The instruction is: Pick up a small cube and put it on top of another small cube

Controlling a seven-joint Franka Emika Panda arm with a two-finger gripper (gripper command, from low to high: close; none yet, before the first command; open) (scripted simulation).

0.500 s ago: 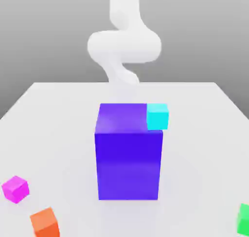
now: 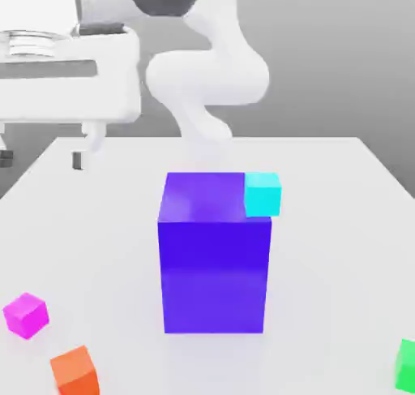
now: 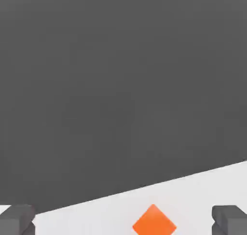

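Observation:
The small magenta-pink cube (image 2: pixel 26 315) rests on the white table near the front of the exterior view's left. An orange small cube (image 2: pixel 75 371) lies just in front of it and also appears between my fingertips (image 3: pixel 17 220) in the hand view as an orange diamond (image 3: pixel 153 222) far below. My gripper (image 2: pixel 40 158) hangs high over the exterior view's left side, well above both cubes. It is open and holds nothing (image 3: pixel 123 221).
A tall blue-violet block (image 2: pixel 215 251) stands mid-table, with a cyan cube (image 2: pixel 263 194) on its top right corner. A green cube (image 2: pixel 408 364) sits at the front right edge. The white table (image 2: pixel 340 247) ends at an edge seen in the hand view.
My hand has swung into the exterior view at the upper left, where before only the white arm link behind the block showed. The cubes and block have not moved.

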